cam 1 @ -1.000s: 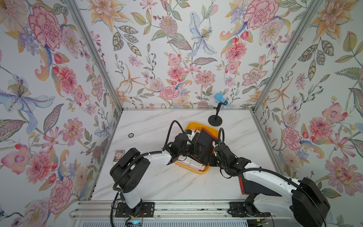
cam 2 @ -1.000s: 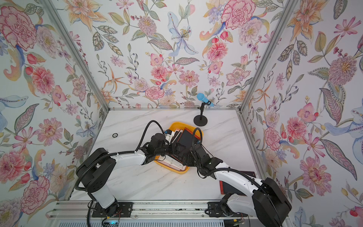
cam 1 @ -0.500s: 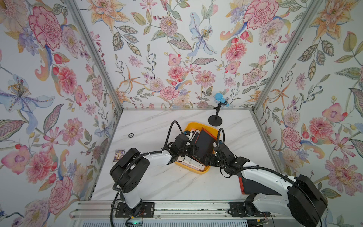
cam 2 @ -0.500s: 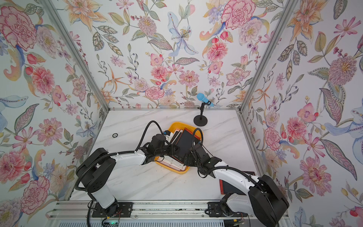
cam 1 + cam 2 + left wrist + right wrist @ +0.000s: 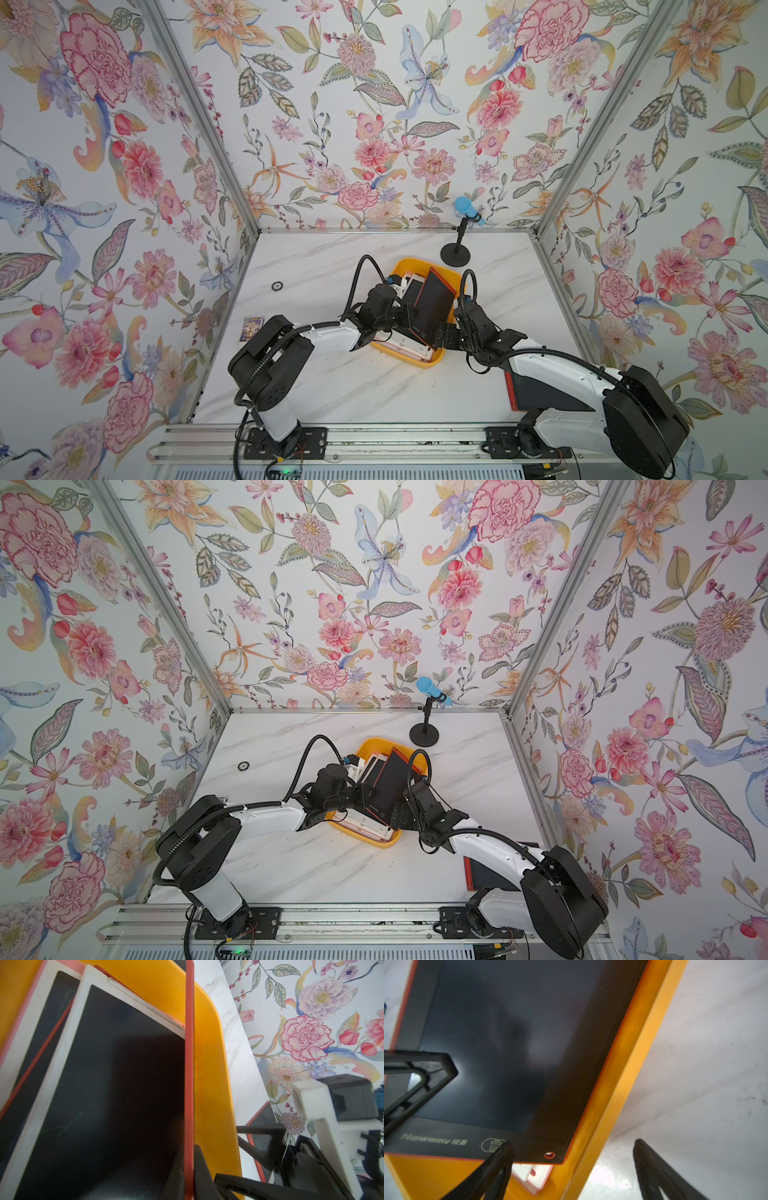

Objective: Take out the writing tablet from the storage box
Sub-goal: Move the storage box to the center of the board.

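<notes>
Now extracting: left jaws clenching writing tablet [image 5: 434, 303] leaning in storage box [image 5: 415, 364]; right jaws gaping at 4 o'clock; needing lift next.

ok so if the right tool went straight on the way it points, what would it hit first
Likely the near corner of the writing tablet, by the storage box wall; depth is unclear.
</notes>
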### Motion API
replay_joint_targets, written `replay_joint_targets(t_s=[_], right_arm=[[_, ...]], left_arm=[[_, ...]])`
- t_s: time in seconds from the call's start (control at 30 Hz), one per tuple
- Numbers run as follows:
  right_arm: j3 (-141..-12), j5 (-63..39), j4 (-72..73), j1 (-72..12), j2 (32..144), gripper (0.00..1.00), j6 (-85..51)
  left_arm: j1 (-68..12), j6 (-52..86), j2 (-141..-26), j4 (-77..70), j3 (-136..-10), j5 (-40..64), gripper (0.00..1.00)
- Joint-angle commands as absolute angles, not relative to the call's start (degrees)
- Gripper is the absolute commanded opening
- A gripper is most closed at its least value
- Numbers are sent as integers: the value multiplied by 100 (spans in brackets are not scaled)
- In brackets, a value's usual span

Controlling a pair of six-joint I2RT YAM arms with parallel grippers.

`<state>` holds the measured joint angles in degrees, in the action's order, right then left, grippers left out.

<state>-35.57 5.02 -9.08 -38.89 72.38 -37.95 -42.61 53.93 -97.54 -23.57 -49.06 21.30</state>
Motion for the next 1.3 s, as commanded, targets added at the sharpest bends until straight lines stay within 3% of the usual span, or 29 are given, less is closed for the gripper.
replay_joint_targets(t_s=[0.0,0.17,0.73,1.27], right_arm=[[-3714,438,-866,-3835,7167,90,-3735],[-3808,364,-892,-3808,7387,90,-3710],[-5117,3,-784,-4029,9071,81,-2071],[-6468,-184,-1187,-4783,10520,71,-771]], left_arm=[[-4099,5528,-9496,-2611,-4710,2094,6],[-3880,5616,-9146,-2689,-4432,2047,0],[-2851,5336,-6761,-1669,-3835,1468,0],[-2431,5248,-6052,-1231,-3552,1362,0]])
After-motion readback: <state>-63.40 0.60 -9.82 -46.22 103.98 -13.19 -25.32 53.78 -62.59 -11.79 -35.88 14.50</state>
